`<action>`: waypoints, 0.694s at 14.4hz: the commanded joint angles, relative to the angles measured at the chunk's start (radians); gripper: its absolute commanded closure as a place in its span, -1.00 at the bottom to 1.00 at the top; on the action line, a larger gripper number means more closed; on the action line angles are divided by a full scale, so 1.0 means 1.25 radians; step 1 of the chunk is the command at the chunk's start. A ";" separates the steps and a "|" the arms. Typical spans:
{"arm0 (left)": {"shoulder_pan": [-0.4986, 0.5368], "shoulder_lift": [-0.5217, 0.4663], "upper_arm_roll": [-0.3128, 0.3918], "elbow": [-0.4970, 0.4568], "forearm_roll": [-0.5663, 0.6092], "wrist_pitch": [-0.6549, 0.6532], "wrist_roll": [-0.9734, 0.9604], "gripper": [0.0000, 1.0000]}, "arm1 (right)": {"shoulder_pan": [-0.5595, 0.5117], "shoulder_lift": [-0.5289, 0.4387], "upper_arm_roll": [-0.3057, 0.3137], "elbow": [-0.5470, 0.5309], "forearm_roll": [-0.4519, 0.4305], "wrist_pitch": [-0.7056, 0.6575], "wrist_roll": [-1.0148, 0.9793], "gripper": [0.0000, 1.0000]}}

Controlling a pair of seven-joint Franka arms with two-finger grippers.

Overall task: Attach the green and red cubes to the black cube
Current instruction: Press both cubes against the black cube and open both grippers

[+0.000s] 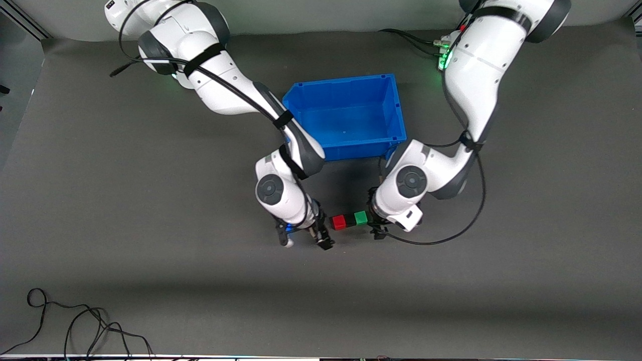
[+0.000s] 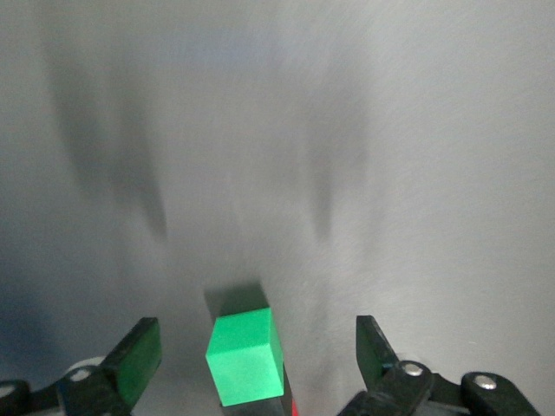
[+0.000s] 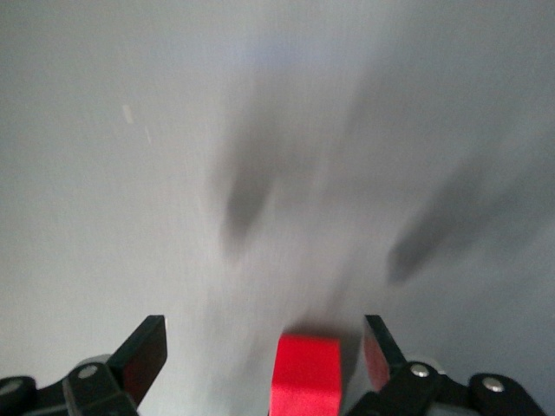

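Note:
The red cube, the black cube and the green cube sit in one touching row on the grey table, black in the middle. My left gripper is at the green end, open; in the left wrist view the green cube lies between its spread fingers without touching them. My right gripper is at the red end, open; in the right wrist view the red cube lies between its fingers, close to one pad. The black cube is hidden in the right wrist view.
A blue bin, empty, stands on the table farther from the front camera than the cubes, between the two arms. Loose black cables lie at the near edge toward the right arm's end.

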 commanded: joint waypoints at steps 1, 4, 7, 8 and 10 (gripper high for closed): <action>0.036 -0.085 -0.005 -0.028 0.007 -0.133 0.223 -1.00 | -0.002 -0.097 -0.068 -0.051 -0.032 -0.151 -0.089 -1.00; 0.098 -0.164 -0.001 -0.098 0.027 -0.181 0.400 -1.00 | -0.002 -0.210 -0.168 -0.125 -0.032 -0.294 -0.282 -1.00; 0.155 -0.233 0.006 -0.127 0.049 -0.226 0.596 -1.00 | -0.001 -0.351 -0.252 -0.219 -0.033 -0.367 -0.444 -1.00; 0.175 -0.257 0.007 -0.133 0.050 -0.241 0.644 -1.00 | 0.004 -0.390 -0.279 -0.243 -0.033 -0.385 -0.495 -1.00; 0.232 -0.311 0.008 -0.163 0.052 -0.242 0.745 -1.00 | 0.008 -0.459 -0.324 -0.272 -0.048 -0.428 -0.573 -1.00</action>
